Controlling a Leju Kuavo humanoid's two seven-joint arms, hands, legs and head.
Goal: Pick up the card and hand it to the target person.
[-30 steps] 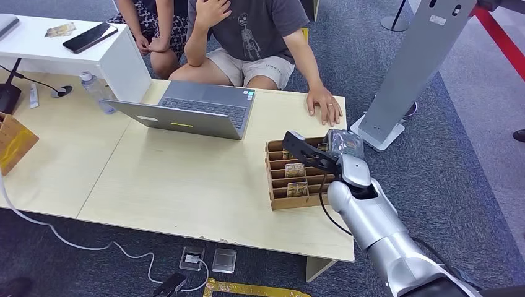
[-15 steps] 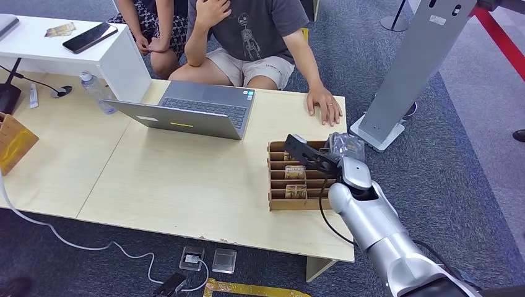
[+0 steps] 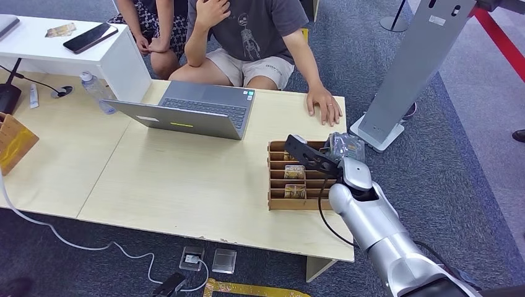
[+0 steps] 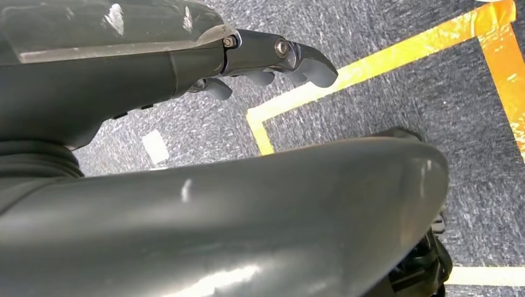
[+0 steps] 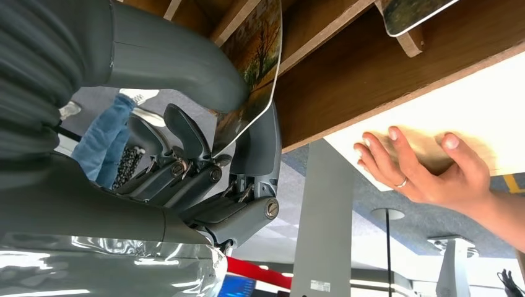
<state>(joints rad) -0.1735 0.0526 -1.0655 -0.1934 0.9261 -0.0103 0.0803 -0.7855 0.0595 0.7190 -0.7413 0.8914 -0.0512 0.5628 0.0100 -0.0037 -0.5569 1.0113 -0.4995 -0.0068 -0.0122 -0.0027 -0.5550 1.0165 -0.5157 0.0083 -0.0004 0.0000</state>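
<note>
Right wrist view, close up: the robot's right hand (image 5: 204, 142) pinches a card (image 5: 257, 74) between its thick thumb and darker fingers, the card bending into a slight curve while its other end sits inside the wooden rack (image 5: 371, 80). That bend suggests thin, light, springy stock with a glossy printed landscape, likely slippery; a grip near the free edge, flat faces between the pads, looks safest, since a hard squeeze might crease it. From the head view, the right hand (image 3: 322, 156) reaches over the far right part of the slotted rack (image 3: 275, 201), which stands on the table (image 3: 161, 185) and holds several more cards (image 3: 295, 191) upright in separate slots. Just beyond, a seated person's hand (image 3: 323, 103) rests flat on the table. The left hand (image 4: 260, 62) hangs over carpet, fingers loosely curled, holding nothing.
</note>
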